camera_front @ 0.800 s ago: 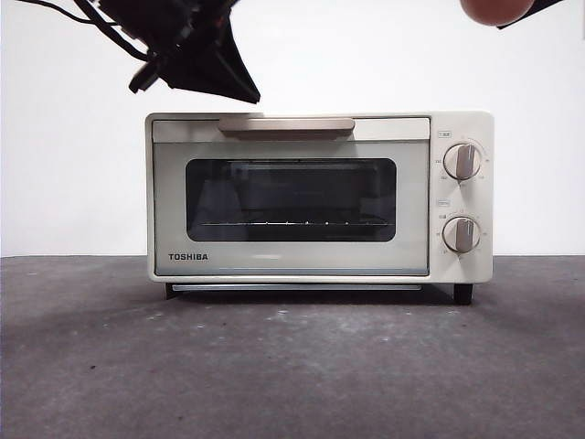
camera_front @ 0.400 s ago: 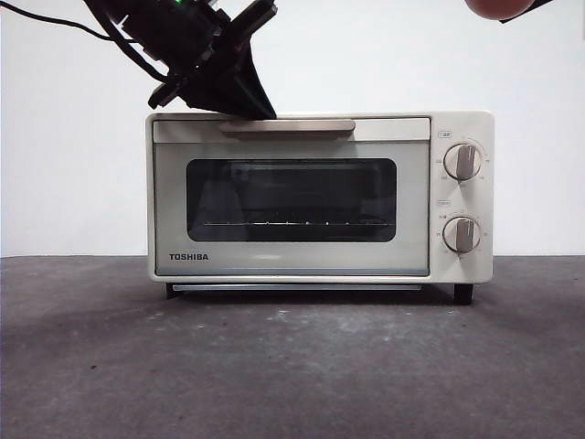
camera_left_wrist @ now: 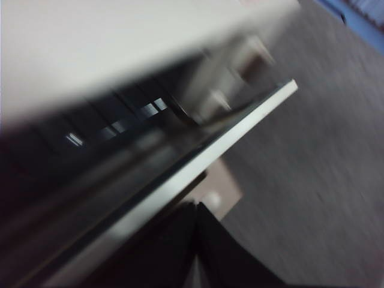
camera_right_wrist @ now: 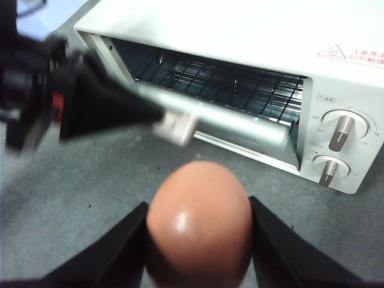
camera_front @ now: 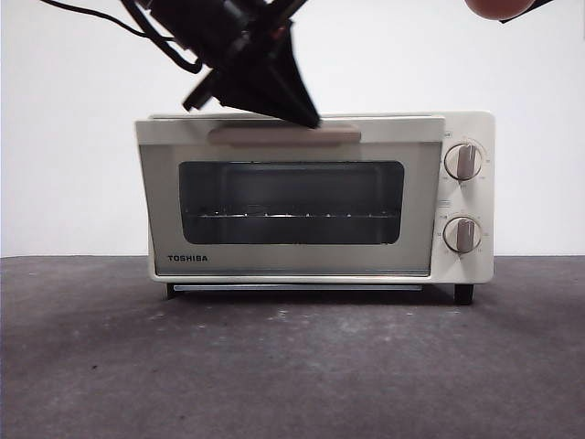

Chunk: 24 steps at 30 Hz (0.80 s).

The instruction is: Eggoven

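The cream TOSHIBA toaster oven (camera_front: 468,267) stands on the dark table, and its glass door (camera_front: 291,251) is tilted partly open at the top. My left gripper (camera_front: 306,117) comes down from the upper left, jaws shut, with its tip on the beige handle (camera_front: 265,136). In the left wrist view the shut jaws sit under the door's edge (camera_left_wrist: 240,129). In the right wrist view my right gripper (camera_right_wrist: 197,210) is shut on the reddish-brown egg (camera_right_wrist: 198,234), held high in front of the oven (camera_right_wrist: 240,30). The egg also shows at the front view's top right (camera_front: 498,7).
The wire rack (camera_right_wrist: 228,81) shows through the gap above the door. Two knobs (camera_front: 462,161) sit on the oven's right side. Grey table (camera_front: 292,366) lies in front of the oven.
My left gripper has moved right and down onto the handle. The door's top has swung out from shut to partly open. The egg has stayed at the top right.
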### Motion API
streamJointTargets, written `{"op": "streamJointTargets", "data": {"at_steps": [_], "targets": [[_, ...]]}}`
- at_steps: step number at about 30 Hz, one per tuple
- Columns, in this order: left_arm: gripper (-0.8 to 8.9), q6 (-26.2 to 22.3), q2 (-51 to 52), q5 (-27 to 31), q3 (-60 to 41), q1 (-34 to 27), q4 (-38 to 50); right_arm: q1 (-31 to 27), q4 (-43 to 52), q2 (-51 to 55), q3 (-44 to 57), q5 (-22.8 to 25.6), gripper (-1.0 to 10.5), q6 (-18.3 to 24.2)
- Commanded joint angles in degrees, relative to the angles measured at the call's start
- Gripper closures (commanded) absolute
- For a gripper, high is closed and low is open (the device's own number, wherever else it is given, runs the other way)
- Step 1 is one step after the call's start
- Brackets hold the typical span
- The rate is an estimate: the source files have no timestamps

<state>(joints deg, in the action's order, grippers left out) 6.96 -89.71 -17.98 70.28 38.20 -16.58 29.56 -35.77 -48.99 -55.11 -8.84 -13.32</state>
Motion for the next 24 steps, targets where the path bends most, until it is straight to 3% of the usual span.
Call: {"op": "streamJointTargets", "data": {"at_steps": [1,11,24], "targets": [[8.08,-0.3,-1.7,1.0,-0.2,1.9,-3.2,0.2,0.6,-0.3,-0.9,0.2,9.4,0.7],[8.08,3.0,5.1,-4.5,-0.2,4.3,-6.8,0.2,0.6,-2.4,-0.9,1.4,9.4,0.7],[8.08,2.8,22.8,-4.5,-3.8,-5.9,-12.8,0.2,11.2,-18.0,-0.8,-3.3,9.4,-1.4]]}}
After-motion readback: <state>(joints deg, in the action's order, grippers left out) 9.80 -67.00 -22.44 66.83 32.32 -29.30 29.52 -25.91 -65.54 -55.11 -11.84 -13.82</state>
